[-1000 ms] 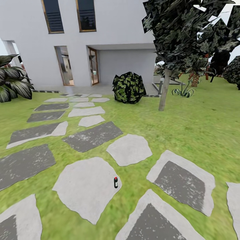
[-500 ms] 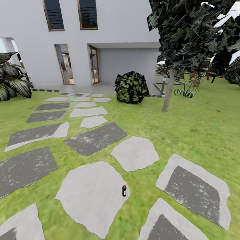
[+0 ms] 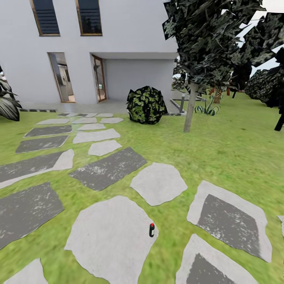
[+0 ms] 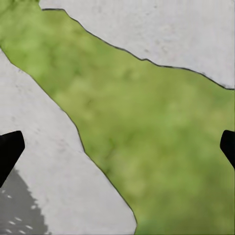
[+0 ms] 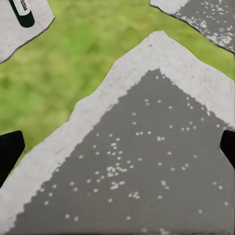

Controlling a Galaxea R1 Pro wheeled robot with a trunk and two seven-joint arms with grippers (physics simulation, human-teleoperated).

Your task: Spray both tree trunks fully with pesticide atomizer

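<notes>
The pesticide atomizer (image 3: 152, 230), a tiny black bottle with a red top, stands upright at the right edge of a pale stepping stone (image 3: 106, 236) low in the head view. It also lies at the edge of the right wrist view as a dark bottle (image 5: 22, 12) with a white band. One tree stands farther off on the lawn, with a pale trunk (image 3: 189, 108) under jagged dark foliage (image 3: 209, 39). My right gripper (image 5: 117, 152) hangs open over a dark grey stone. My left gripper (image 4: 117, 152) hangs open over grass between pale stones. Both hold nothing.
Grey stepping stones (image 3: 108, 167) run from the foreground to the white house (image 3: 130, 39). A round leafy bush (image 3: 146, 104) sits by the doorway. A striped-leaf palm (image 3: 8, 106) is at the left edge, and thin black-trunked trees (image 3: 279, 122) are at the right. Open lawn (image 3: 232, 154) stretches right.
The whole head view has shifted: the camera moved closer and turned a little right. The atomizer now shows lower and further right in the picture, still upright on its stone.
</notes>
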